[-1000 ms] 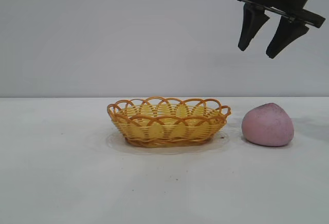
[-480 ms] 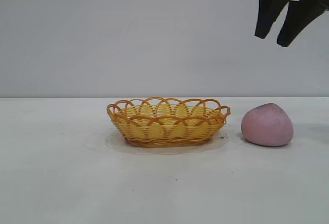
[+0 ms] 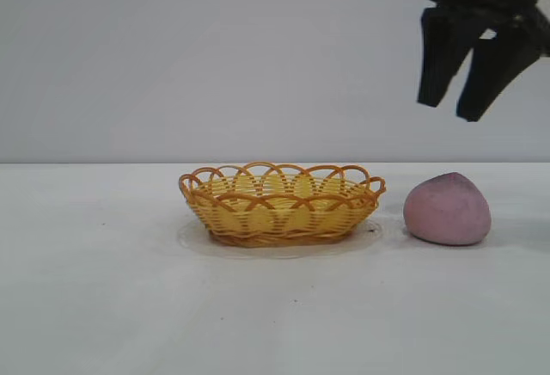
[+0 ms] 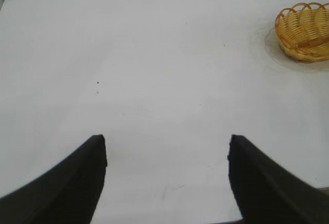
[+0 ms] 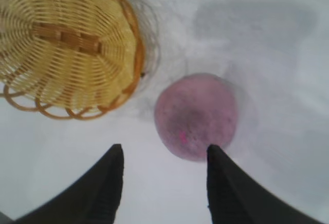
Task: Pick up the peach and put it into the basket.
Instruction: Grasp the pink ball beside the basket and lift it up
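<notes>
Wicker first: over on the left side of the table [image 3: 86, 306], the left gripper [image 4: 167, 149] hangs parked well clear of the action, its fingers spread apart with nothing between them, looking out over bare tabletop with the basket [image 4: 304, 34] only at the far corner of its wrist view. It looks to be kept out of the way so the other arm has free run. Moving to the middle, the basket [image 3: 282, 205] sits flat and upright on the table, hollow and waiting, its open top facing up, which is what a drop-in from above wants. Just to its right, near but not touching, the peach [image 3: 448, 209] rests on the table on its broad side, tip up. Above it hovers the right gripper [image 3: 455, 104], pointing steeply down, jaws partly open and gripping nothing, well apart from the fruit. From its wrist camera the peach [image 5: 196, 115] lies slightly off the gap between the fingers [image 5: 105, 183], so the line-up probably needs trimming. The count: one basket, one peach, two grippers, two fingers each.
</notes>
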